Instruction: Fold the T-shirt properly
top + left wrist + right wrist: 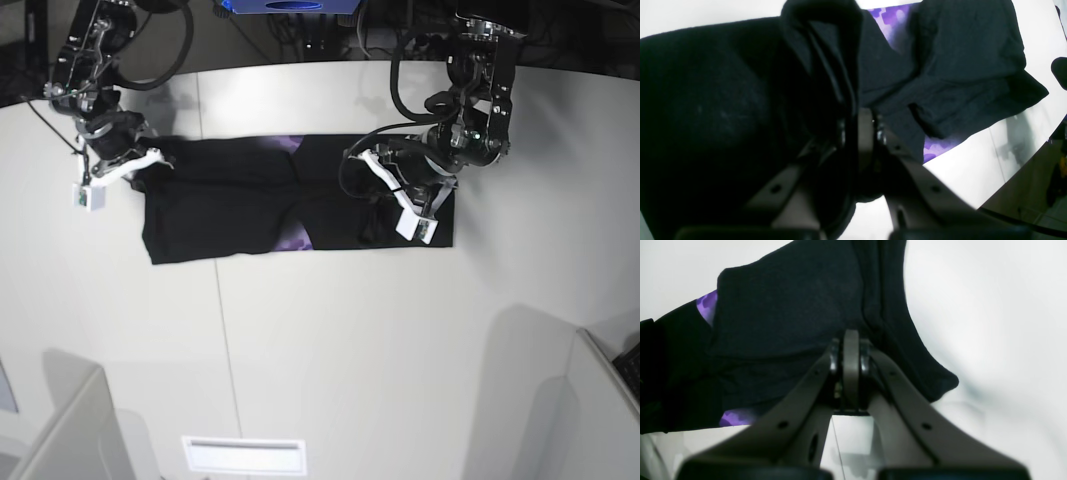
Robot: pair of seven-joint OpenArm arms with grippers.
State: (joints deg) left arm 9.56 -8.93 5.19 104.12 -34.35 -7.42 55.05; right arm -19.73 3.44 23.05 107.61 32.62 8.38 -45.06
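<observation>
On the white table (pixel 330 330), base view, left to right: one right gripper (pixel 140 165), jaws closed on the cloth's corner; one black T-shirt (pixel 230 205), lying as a wide band across the table's far half, purple print showing at the folds; one left gripper (pixel 400 200), jaws pinched shut on raised fabric.

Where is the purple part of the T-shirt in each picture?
Left wrist: purple print at top centre, another bit lower right.
Right wrist: at the left edge and bottom left.
Base: small patches mid-shirt.
Shared landmark: the black T-shirt on the white table.
</observation>
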